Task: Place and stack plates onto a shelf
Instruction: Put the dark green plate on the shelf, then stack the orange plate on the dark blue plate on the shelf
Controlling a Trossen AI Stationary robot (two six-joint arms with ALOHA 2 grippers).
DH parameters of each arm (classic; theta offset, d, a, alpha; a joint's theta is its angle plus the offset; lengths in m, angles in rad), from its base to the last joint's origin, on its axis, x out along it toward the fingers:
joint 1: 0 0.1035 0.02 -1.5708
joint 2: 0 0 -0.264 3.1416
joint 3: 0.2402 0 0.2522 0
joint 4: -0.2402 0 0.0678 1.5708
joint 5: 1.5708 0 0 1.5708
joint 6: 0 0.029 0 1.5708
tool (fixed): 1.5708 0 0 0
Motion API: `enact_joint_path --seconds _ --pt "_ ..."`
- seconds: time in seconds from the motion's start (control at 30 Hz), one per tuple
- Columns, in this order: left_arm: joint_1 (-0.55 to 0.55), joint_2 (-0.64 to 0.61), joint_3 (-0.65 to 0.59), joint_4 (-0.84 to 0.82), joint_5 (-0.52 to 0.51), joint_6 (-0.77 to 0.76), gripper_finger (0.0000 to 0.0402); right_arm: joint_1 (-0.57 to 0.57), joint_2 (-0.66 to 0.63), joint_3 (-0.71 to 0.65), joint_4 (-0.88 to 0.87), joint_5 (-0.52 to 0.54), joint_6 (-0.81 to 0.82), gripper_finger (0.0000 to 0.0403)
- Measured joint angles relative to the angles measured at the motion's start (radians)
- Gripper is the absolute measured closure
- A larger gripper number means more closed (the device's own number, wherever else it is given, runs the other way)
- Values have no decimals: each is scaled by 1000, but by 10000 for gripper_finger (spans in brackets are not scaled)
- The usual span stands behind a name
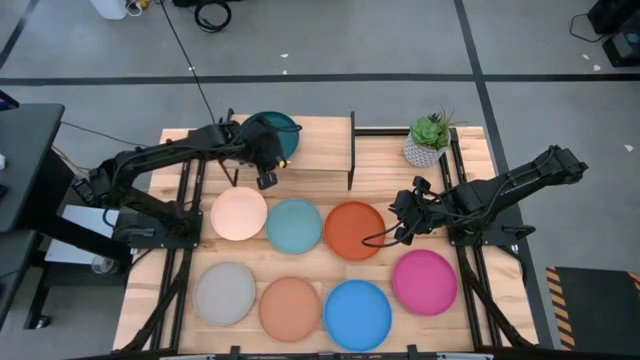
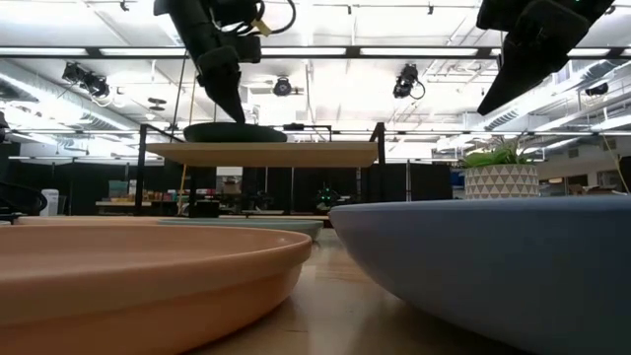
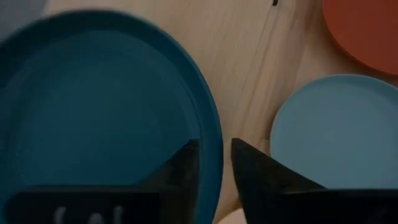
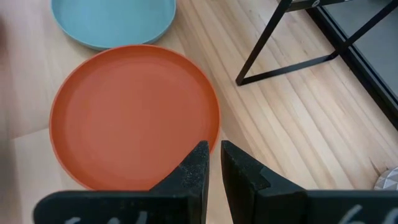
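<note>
Overhead, the left gripper (image 1: pixel 268 160) and its arm cover part of the dark teal plate (image 1: pixel 272 131) on the shelf (image 1: pixel 318 150). The bright blue plate (image 1: pixel 357 315) is just above the lower edge. In the table-level view, the terracotta plate (image 2: pixel 138 281) and a near, blurred plate (image 2: pixel 493 266) are cropped. The left wrist view crops the dark teal plate.
</note>
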Motion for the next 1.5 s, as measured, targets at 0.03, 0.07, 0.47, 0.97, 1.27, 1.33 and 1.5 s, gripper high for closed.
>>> enact_joint_path --seconds 0.03,0.07,0.47,0.97,1.27,1.33,1.5 --pt "-5 -2 12 2 -7 6 282 0 0 0 0 0 0 353" --pt "-10 -6 25 3 -9 19 271 0 0 0 0 0 0 353" --pt "-349 77 85 126 -131 82 240 -2 0 0 1 17 -10 353" --pt "-541 498 269 185 41 45 249 -30 0 0 23 18 -55 353" --pt "-586 650 359 139 46 125 249 -29 0 0 19 10 -55 353" --pt "-588 670 359 146 44 127 249 -29 0 0 23 11 -55 353" --pt "-587 696 359 172 2 134 249 -29 0 0 31 11 -55 353"
